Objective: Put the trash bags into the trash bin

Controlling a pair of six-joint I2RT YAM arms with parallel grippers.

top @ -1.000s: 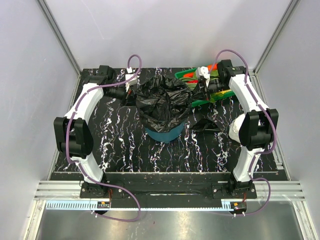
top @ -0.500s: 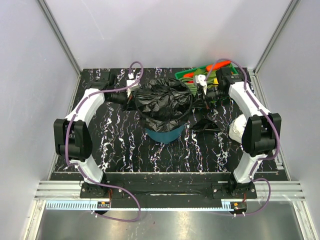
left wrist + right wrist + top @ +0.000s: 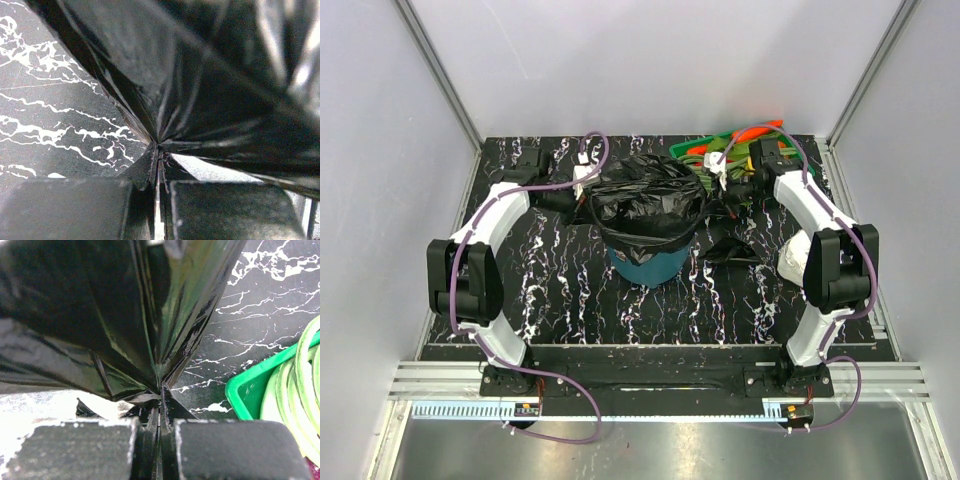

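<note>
Status: left gripper (image 3: 159, 181) clamped on trash bag (image 3: 645, 195) | right gripper (image 3: 161, 420) clamped likewise | bag over trash bin (image 3: 645, 266)

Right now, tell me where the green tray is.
In the top view, the green tray lies at the back, right of the trash bin, just beyond the right hand.

Tally of things on the black white-veined tabletop (image 3: 550, 300).

Two thin glossy black plastic trash bags (image 3: 645, 195): one draped over the bin mouth at centre, the other bag (image 3: 730, 248) crumpled low just right of the bin. One round teal plastic trash bin (image 3: 650, 265). One shallow green rectangular plastic tray (image 3: 682, 150) at far right, with several orange carrot-like pieces (image 3: 760, 130) and pale green loops (image 3: 300, 390) too tangled to count. One white wrinkly plastic wad (image 3: 790, 258) at right. Two white robot arms (image 3: 485, 240), left and right.
</note>
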